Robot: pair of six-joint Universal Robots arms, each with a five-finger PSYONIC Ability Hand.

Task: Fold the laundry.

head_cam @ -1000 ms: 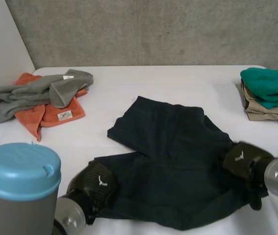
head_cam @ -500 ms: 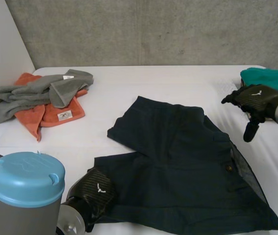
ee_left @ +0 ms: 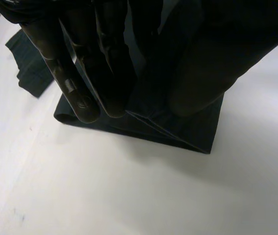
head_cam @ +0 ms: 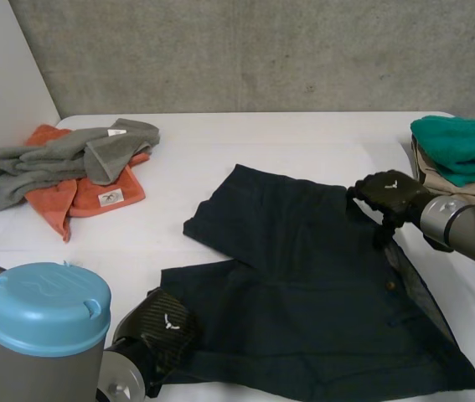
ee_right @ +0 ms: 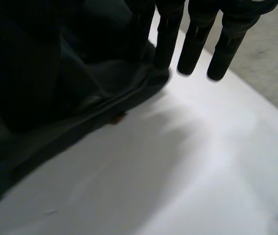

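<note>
Between the thumb and straight fingers of the left robot hand [head_cam: 163, 327], a folded corner of the dark shorts [head_cam: 304, 285] is pinched on the white surface [head_cam: 245, 142]. The right robot hand [head_cam: 388, 194] is held at the far corner of the shorts, fingers straight and apart. The tag [head_cam: 110, 197] on the orange towel [head_cam: 53, 205] cannot be read.

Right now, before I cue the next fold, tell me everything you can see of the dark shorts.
The dark shorts are navy-black, woven-looking cloth. They lie mostly flat but rumpled on the white table, toward its near side. A small button shows near the right edge, beside a strip of greyer cloth. The left hand pinches the near left corner. The right hand has straight fingers at the far right edge.
</note>
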